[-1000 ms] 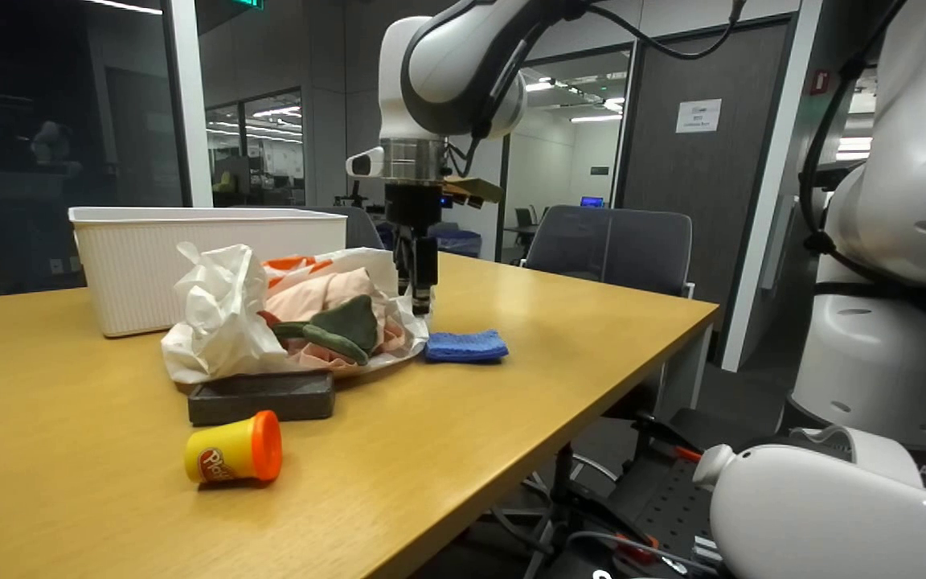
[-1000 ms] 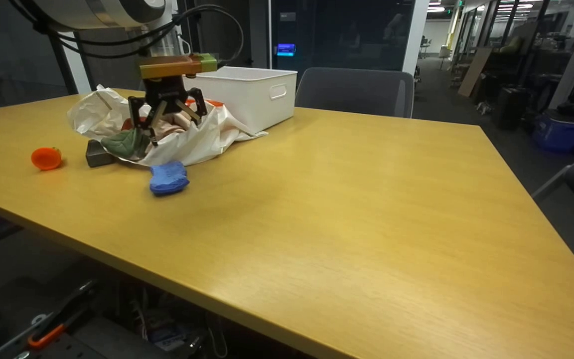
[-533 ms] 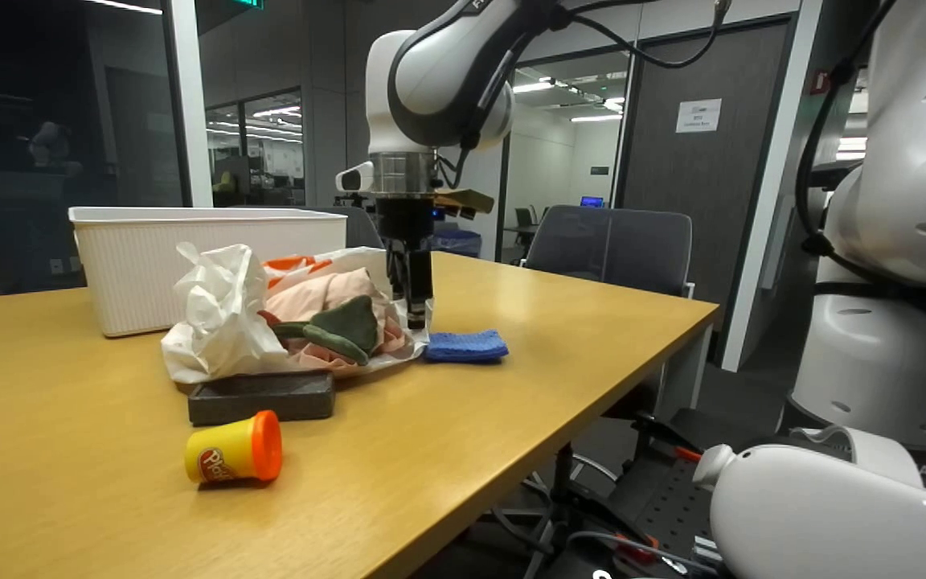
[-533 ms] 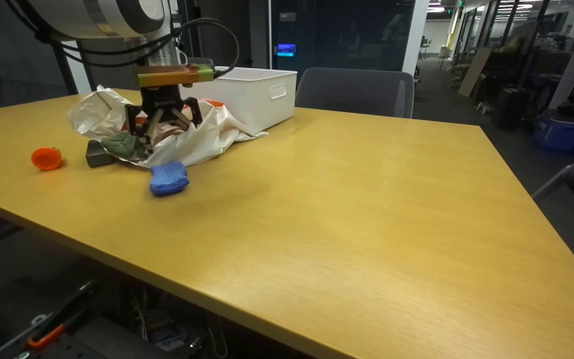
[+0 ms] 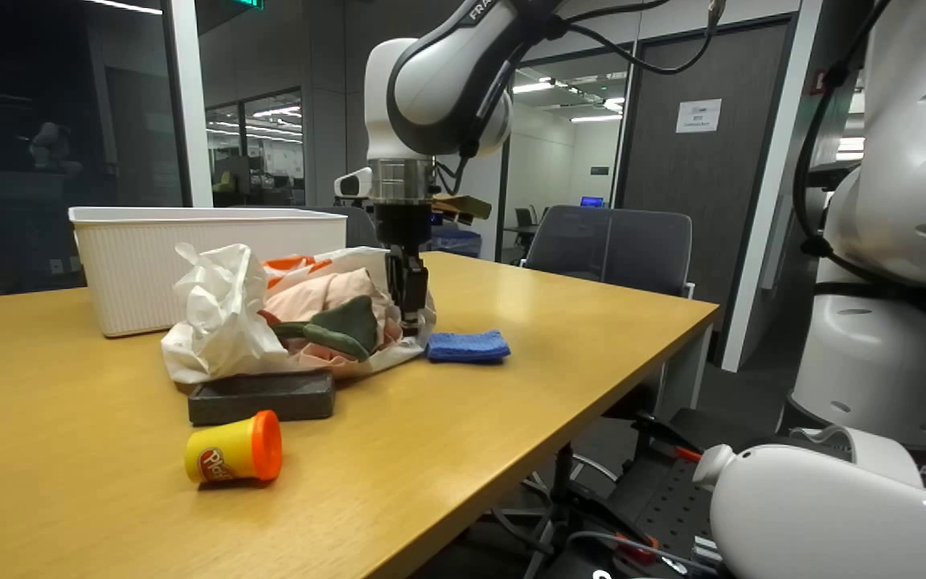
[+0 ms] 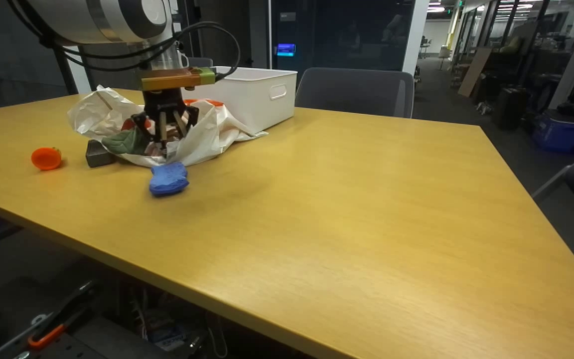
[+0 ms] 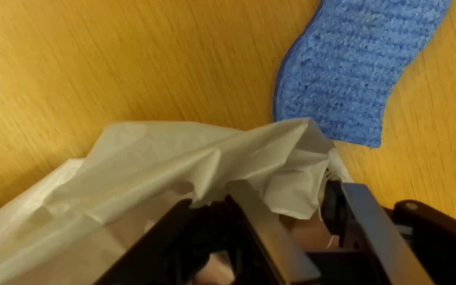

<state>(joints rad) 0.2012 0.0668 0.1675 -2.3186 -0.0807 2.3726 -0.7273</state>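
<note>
"Well, how would that white bag (image 7: 125, 170) handle, do you think?"

"Light and limp, I'd guess. It's thin, slippery plastic that could tear, so a bunched fold at the rim seems a wiser place to take hold than one flat layer. The pink cloth (image 5: 322, 293) inside looks soft and should give harmlessly."

"And where is the bag from the tool (image 5: 409, 328)?"

"Right below and around the tips. The tool points straight down into the end near the blue sponge (image 7: 350, 71), while the rest spreads across the tabletop (image 6: 342, 209) towards the white bin (image 5: 141, 269)."

"Has it got a grip?"

"None that shows. Its fingers stand partway apart, with crumpled plastic and a bit of cloth visible in the gap."

"Is the bag against the sponge?"

"Its edge overlaps the sponge's corner as seen from the wrist; whether they actually touch, I can't tell."
</note>
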